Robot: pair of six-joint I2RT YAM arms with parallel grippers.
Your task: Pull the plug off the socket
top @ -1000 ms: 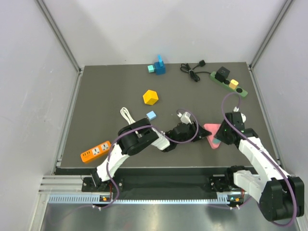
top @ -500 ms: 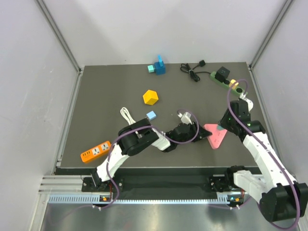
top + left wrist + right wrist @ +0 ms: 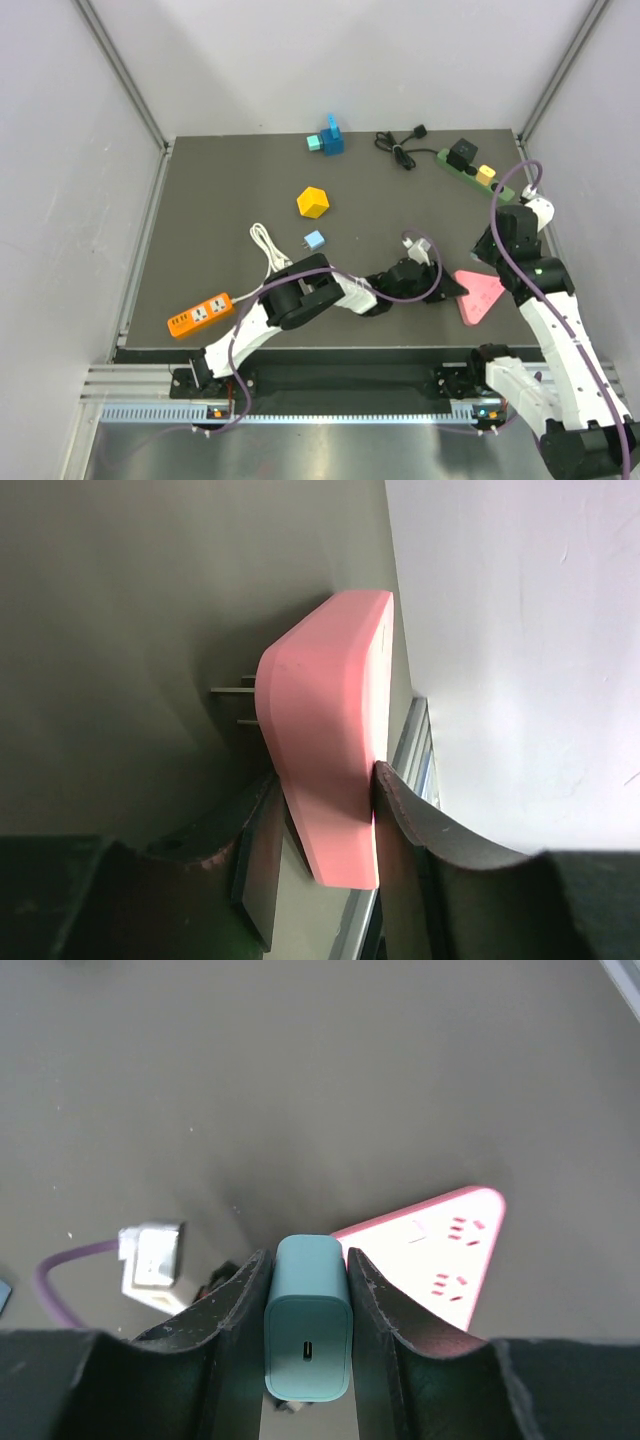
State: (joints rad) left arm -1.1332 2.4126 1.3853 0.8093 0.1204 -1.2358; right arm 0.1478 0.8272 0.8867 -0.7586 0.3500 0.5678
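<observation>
Since the plug (image 3: 308, 1332) is a small block of smooth, hard teal plastic, it should weigh next to nothing and keep its shape under pressure — the risk is slipping, not crushing. The right tool (image 3: 306, 1260) is closed on it across its two broad flat sides, which looks the soundest hold, with the port end facing the wrist camera. Below it in that view lies the pink socket (image 3: 440, 1250), a flat rounded triangle on the grey counter (image 3: 220, 200), its outlet slots bare. The plug appears to hang clear of it, so I judge the two parted. That socket looks stiff and light too, light enough to ride up with a tight plug unless pinned — the left tool (image 3: 325, 810) is clamped across its thickness at one corner. A green power strip (image 3: 468, 172) sits at the far right of the counter, well apart from both tools.
</observation>
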